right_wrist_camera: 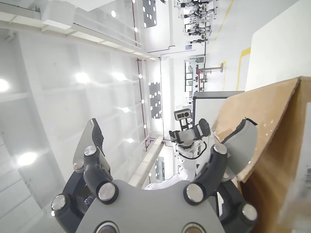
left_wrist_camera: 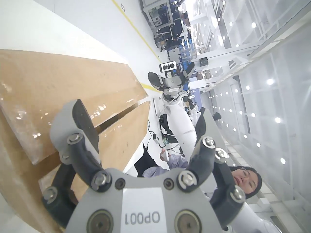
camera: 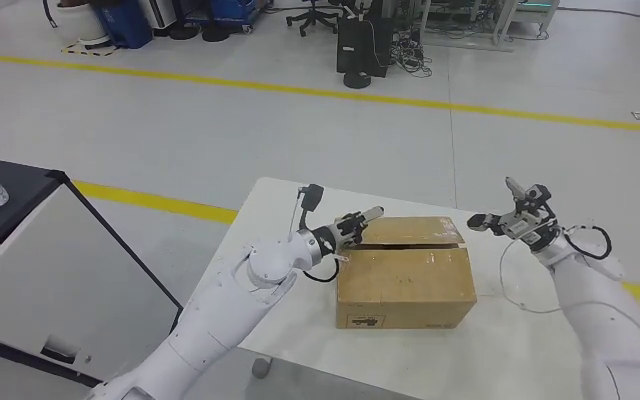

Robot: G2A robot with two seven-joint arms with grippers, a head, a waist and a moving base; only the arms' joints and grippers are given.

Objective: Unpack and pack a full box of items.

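Note:
A brown cardboard box (camera: pixel 405 272) with an open gap between its top flaps sits in the middle of the white table (camera: pixel 290 205). My left gripper (camera: pixel 358 222) is open at the box's top left edge, one finger (left_wrist_camera: pixel 83 120) lying just over the top flap (left_wrist_camera: pixel 53 83). My right gripper (camera: pixel 497 207) hangs open in the air just beyond the box's right end, level with its top and holding nothing. In the right wrist view one finger (right_wrist_camera: pixel 244 134) stands close to the box's corner (right_wrist_camera: pixel 272 112). Each wrist view shows the other gripper across the box.
A white cabinet with a dark top (camera: pixel 45 270) stands left of the table. Bare table surface lies in front of the box (camera: pixel 430 360) and to its right. Beyond the table is open floor with yellow lines (camera: pixel 300 92).

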